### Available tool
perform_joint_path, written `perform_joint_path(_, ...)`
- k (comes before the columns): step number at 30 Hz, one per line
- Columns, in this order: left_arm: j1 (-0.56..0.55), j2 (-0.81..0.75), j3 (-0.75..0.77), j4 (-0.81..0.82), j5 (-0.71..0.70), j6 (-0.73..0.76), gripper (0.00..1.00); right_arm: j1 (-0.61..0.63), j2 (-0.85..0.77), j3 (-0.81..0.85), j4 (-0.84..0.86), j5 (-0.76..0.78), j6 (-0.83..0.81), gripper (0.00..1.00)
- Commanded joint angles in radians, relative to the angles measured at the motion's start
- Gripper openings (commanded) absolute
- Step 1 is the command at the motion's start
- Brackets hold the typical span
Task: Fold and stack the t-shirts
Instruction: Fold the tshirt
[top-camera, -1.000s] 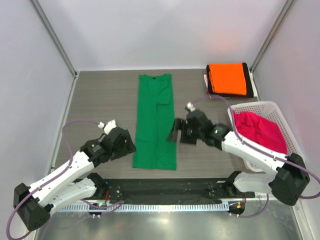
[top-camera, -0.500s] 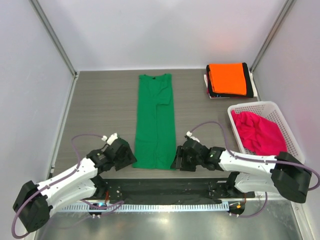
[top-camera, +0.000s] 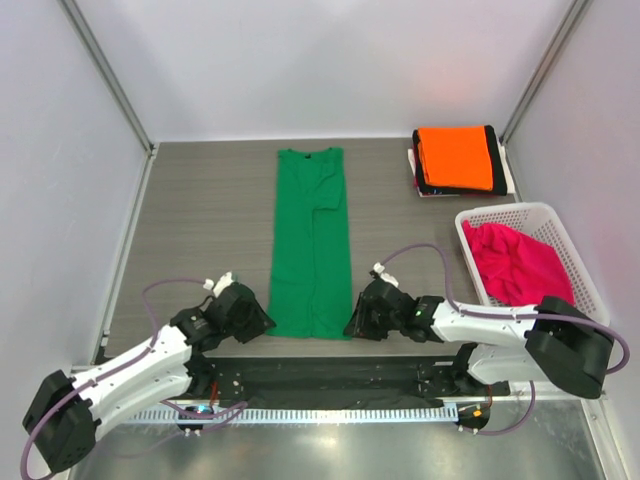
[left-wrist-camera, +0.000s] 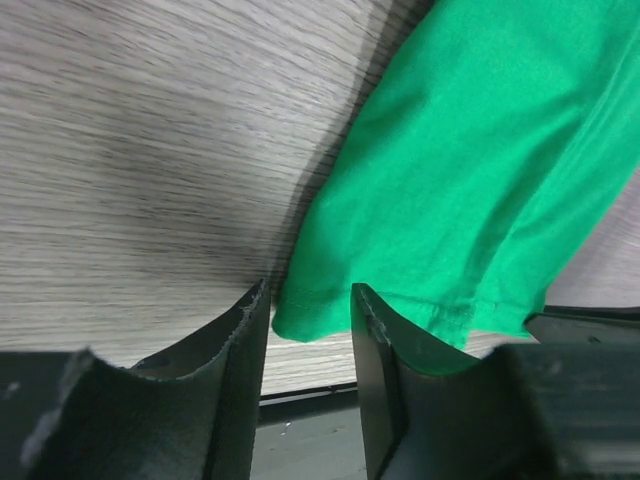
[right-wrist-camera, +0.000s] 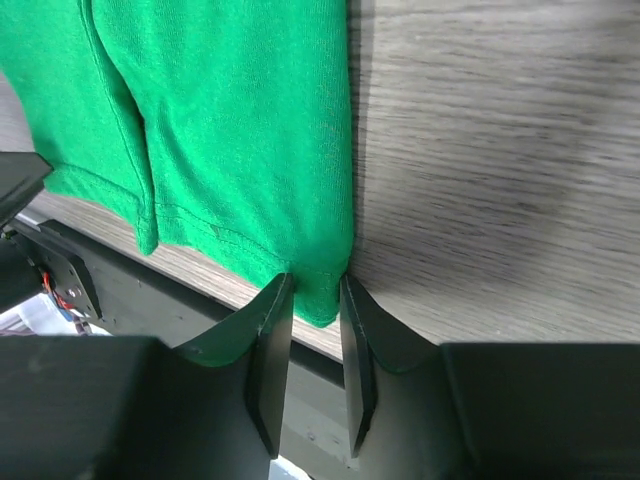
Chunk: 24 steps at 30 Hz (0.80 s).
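Down the middle of the desk (top-camera: 200, 220), a green t-shirt (top-camera: 311, 240), folded into a long narrow strip and lying flat, collar at the far end, hem by the near edge. At the near-left corner of that hem, the left hand (top-camera: 262, 320), low over the wood. Seen from the left wrist, fingers (left-wrist-camera: 240, 350) apart, with the corner of the green t-shirt (left-wrist-camera: 450, 170) lying between them. A thin sliver of bare desk visible between one finger and the cloth, so not clamped.

At the near-right corner of the hem, the right hand (top-camera: 358, 322), equally low. Seen from the right wrist, fingers (right-wrist-camera: 268, 340) closer together, the hem corner of the green t-shirt (right-wrist-camera: 220, 120) filling the narrow gap and meeting both inner faces. Impossible to tell whether pinched or merely straddled.

In the far right corner of the desk, an orange t-shirt (top-camera: 455, 157) folded on top of a black t-shirt (top-camera: 497, 150), a neat stack. Just nearer than the stack, along the right side, a white mesh basket (top-camera: 505, 212) with a magenta-pink t-shirt (top-camera: 515, 262) crumpled inside. Both hands well apart from stack and basket
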Motion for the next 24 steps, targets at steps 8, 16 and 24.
perform_joint_path(8,-0.052,0.017,-0.024,0.048,0.01,-0.051,0.0,0.005,-0.008,-0.024,0.031,0.031,0.012,0.1)
perform_joint_path(16,-0.237,-0.024,0.105,-0.1,-0.068,-0.187,0.0,0.068,-0.198,0.022,-0.242,0.097,0.064,0.01)
perform_joint_path(24,-0.259,0.063,0.384,-0.287,-0.207,-0.094,0.0,0.081,-0.284,0.226,-0.47,0.243,0.003,0.01)
